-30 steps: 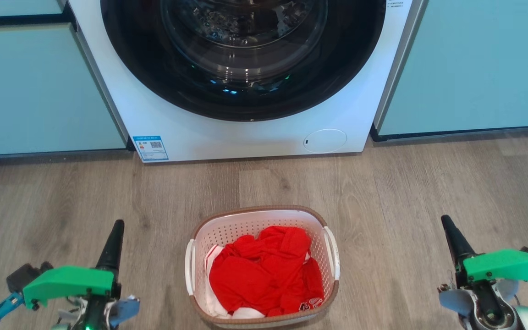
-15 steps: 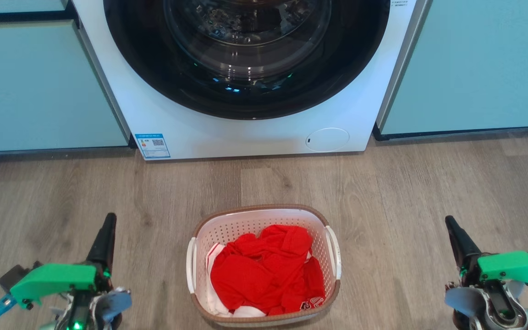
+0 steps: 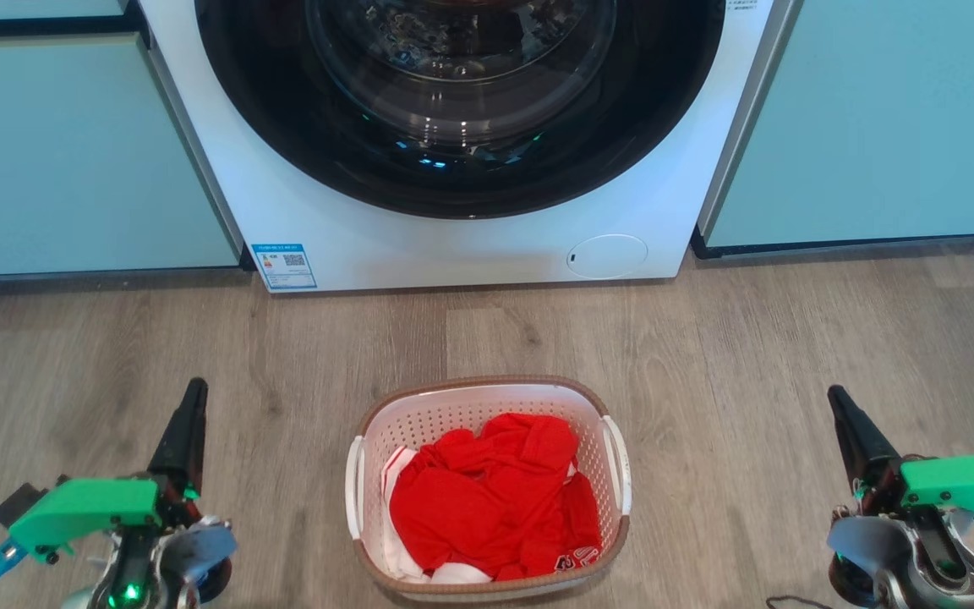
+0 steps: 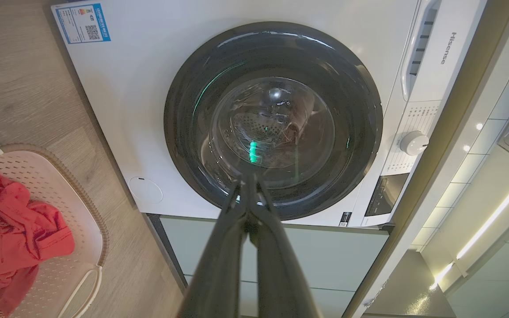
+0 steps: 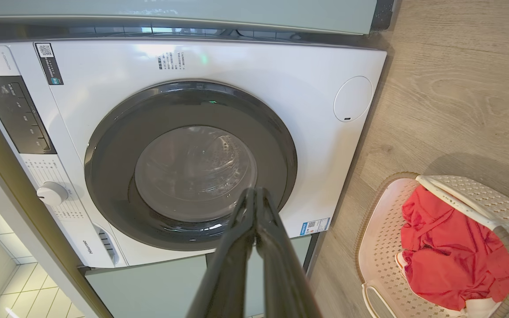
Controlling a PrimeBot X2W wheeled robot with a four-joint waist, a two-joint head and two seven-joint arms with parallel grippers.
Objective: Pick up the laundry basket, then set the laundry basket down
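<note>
Head view first: the laundry basket (image 3: 445, 419) sits on the wood floor (image 3: 707, 338) a little way out from the washing machine (image 3: 453, 245), about midway between my two arms, with a heap of red clothes (image 3: 487, 499) inside. The left gripper (image 3: 194, 391) is low on the left and the right gripper (image 3: 835, 396) low on the right. Both are well apart from the basket and touching nothing, with fingers together and pointing toward the machine. In the left wrist view, the two dark fingers meet at the tips in front of the round dark door (image 4: 272, 119), and the basket's at the lower left edge with both white handles (image 4: 82, 287) showing. Right wrist view is the same deal: fingers pressed together and empty, basket at the lower right, the machine's dial (image 5: 51, 193) off to the left.
</note>
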